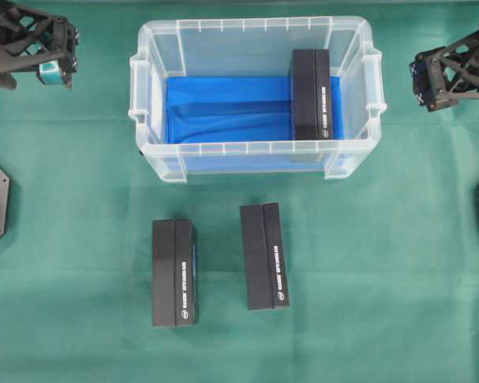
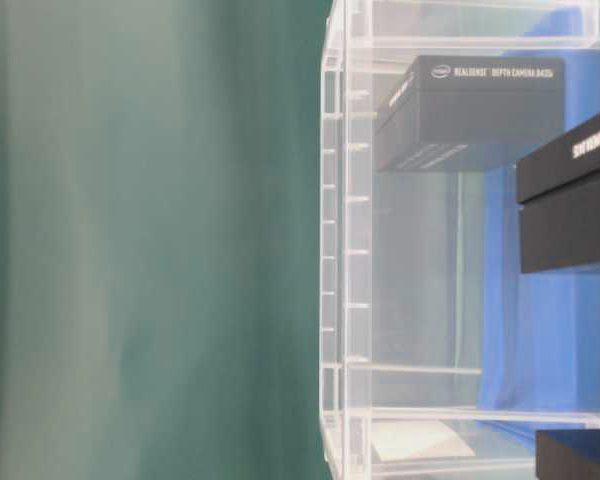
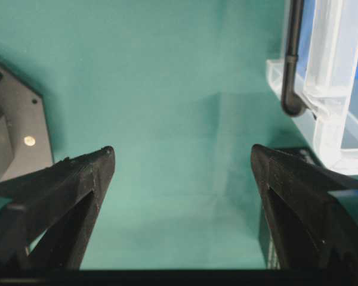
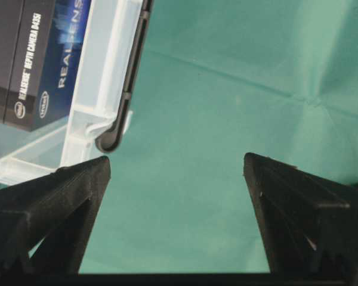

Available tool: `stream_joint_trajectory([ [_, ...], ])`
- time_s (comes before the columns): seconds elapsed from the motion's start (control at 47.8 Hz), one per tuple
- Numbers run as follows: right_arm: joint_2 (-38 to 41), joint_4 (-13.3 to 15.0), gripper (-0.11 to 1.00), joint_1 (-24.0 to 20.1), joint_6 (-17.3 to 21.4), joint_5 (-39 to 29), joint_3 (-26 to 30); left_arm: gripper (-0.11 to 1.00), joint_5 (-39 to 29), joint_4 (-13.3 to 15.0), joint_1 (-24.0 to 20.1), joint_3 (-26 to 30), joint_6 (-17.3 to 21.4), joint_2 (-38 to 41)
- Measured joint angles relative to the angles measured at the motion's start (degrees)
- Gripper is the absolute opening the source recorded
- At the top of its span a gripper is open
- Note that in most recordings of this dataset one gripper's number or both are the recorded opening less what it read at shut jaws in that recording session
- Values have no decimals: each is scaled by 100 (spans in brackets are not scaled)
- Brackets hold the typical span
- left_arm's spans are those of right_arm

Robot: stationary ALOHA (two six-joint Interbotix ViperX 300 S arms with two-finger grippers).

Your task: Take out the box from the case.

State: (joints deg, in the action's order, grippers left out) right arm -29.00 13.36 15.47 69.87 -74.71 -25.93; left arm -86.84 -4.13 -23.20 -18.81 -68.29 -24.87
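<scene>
Overhead: clear case (image 1: 148,104) near the top middle of the green cloth (image 1: 367,263), rimmed edge all round, blue lining (image 1: 223,108) across its floor. One black box (image 1: 311,94) inside, near the right wall, long side running front to back; most of the lining bare to its left. Two more black boxes outside on the cloth: one (image 1: 174,273) below the case's left half, another (image 1: 264,256) just right of it, apart from each other and well apart from the case's front rim. Left gripper (image 1: 54,65) at the upper left corner, right gripper (image 1: 421,82) at the right edge, both well clear of the case's handles, with open cloth between.

Table level: case wall (image 2: 345,250) seen sideways, ribbed rim against plain green cloth (image 2: 150,240). Box inside (image 2: 470,110) readable through the plastic, printed side facing out. Parts of two other black boxes (image 2: 570,200) cut off at the frame edge.

Left wrist: fingers (image 3: 71,190) spread wide, nothing between them, bare cloth below. Case corner and dark handle (image 3: 292,59) at the upper right, apart from the right fingertip.

Right wrist: fingers (image 4: 65,196) likewise released and wide, only cloth between. Case rim and handle (image 4: 116,77) at the upper left, box (image 4: 24,59) visible behind the wall, untouched.
</scene>
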Motion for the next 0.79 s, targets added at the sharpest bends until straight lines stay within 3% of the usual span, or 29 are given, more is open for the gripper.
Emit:
stream_joint_trajectory([
  [0.356, 545, -79, 91, 0, 18, 141, 272, 96, 18, 18, 0, 0, 0, 9],
  [0.795, 1573, -114, 91, -211, 457, 483, 1081, 96, 325, 26, 0, 0, 26, 123],
])
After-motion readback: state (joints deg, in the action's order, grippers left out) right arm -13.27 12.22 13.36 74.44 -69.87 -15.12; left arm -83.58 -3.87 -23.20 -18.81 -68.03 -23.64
